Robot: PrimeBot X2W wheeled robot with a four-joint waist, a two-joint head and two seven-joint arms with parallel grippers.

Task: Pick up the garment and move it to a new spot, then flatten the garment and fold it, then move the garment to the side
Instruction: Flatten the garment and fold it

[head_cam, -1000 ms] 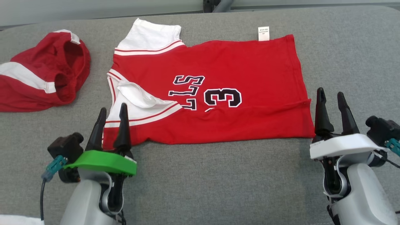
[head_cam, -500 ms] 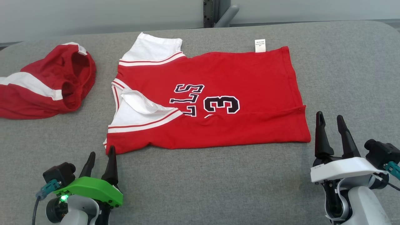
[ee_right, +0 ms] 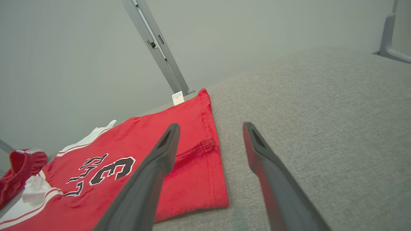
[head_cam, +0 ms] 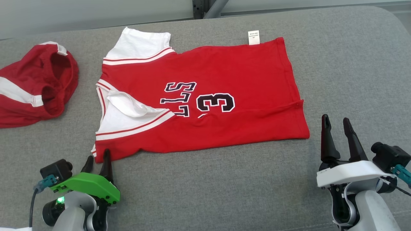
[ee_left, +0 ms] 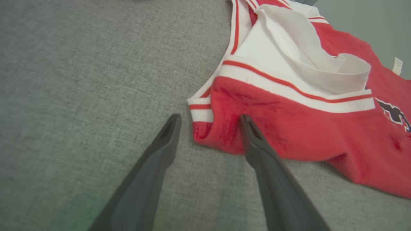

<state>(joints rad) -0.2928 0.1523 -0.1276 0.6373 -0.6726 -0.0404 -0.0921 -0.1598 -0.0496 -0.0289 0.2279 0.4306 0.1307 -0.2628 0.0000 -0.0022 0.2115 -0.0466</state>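
Left gripper [head_cam: 98, 154] stood wide astride near corner of jersey [head_cam: 224, 73]; right gripper [head_cam: 335, 118] wide, empty. Jersey lay flat, near edge folded over; further folding and move aside not yet done.

My left end effector [head_cam: 97, 154] sits at the near left, its two dark fingers [head_cam: 106, 162] pointing away from me and standing apart, above a green wrist cover [head_cam: 85, 188]. My right end effector [head_cam: 336, 118] is at the near right, fingers spread wide and pointing the same way, with a white wrist cover [head_cam: 350, 171]. Both pale forearms [head_cam: 372, 208] rise from the near edge.
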